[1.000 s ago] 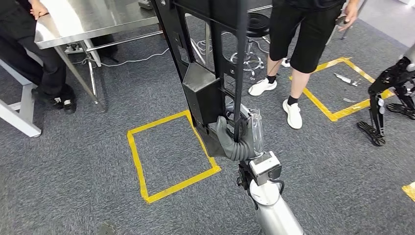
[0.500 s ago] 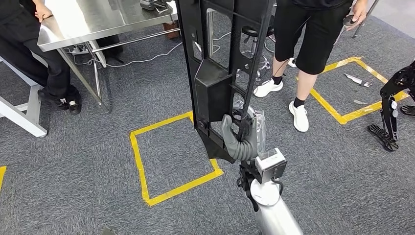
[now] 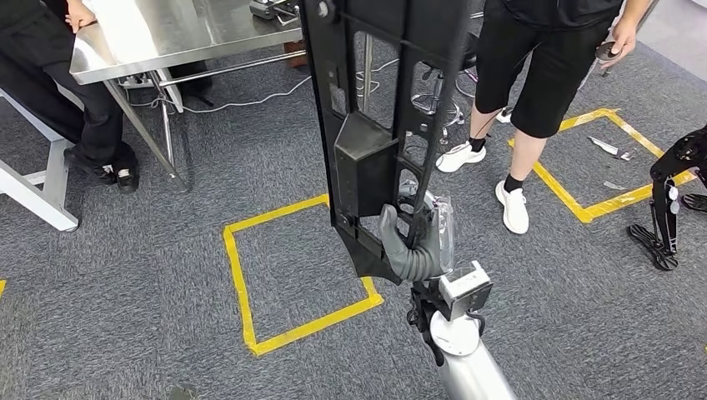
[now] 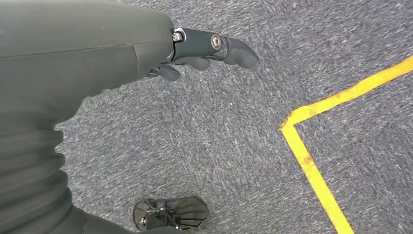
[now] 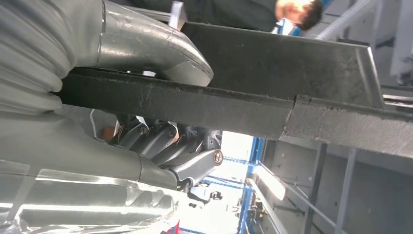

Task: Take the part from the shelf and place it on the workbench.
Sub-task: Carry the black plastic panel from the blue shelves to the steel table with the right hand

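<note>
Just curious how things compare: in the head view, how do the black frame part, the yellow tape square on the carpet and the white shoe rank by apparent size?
1. Long black frame part, though nearness to the camera inflates it.
2. Yellow tape square.
3. White shoe.

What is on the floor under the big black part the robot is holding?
Under the black part, held up by the right hand, lies grey carpet with a yellow tape square. The part covers the square's far corner and some carpet behind it.

left hand (image 4: 146, 58), grey carpet (image 4: 219, 141), yellow tape (image 4: 316, 165)
</note>
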